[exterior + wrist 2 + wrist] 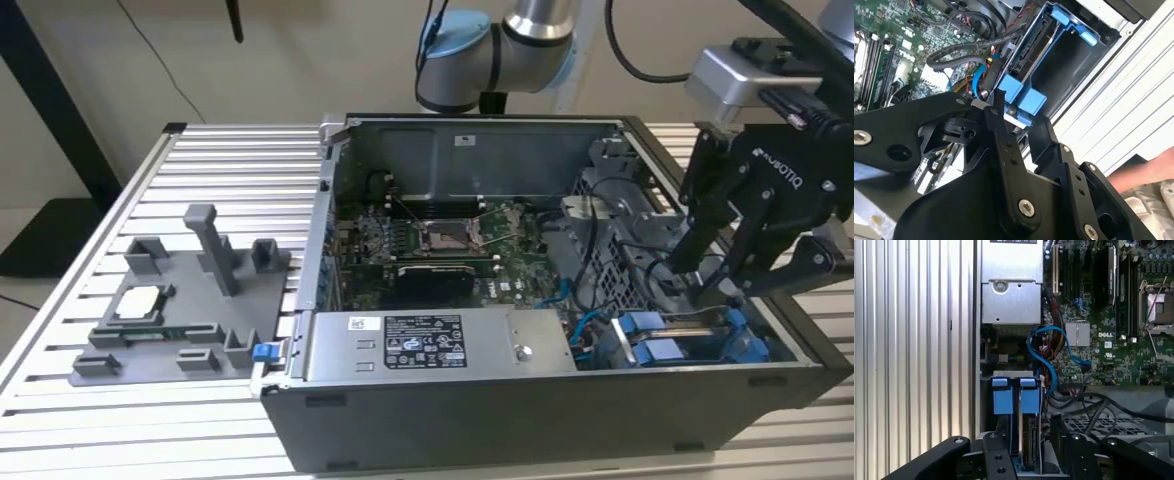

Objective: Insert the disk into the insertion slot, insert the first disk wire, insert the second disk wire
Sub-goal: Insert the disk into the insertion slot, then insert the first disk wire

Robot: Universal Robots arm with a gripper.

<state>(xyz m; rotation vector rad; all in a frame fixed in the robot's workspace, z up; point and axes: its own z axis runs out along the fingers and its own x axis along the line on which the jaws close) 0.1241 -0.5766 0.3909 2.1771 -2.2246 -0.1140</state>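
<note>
The end effector (707, 285) hangs over the corner of the open computer case (467, 125) at the exterior view's right, above the dark metal drive cage. In the first wrist view its two black fingers (999, 452) stand apart, one on each side of the disk (1029, 440), with a gap showing on both sides. The disk sits edge-up in the insertion slot (1014, 374), its blue carrier tab (1029, 399) next to a second blue tab (1003, 399). A blue cable (1046, 355) loops from the motherboard (1114, 340) down to just beside the cage; whether its end is plugged in cannot be told. The grey power-supply box (1011, 295) lies near the cage. The case rests on a slatted metal desk (227, 160).
</note>
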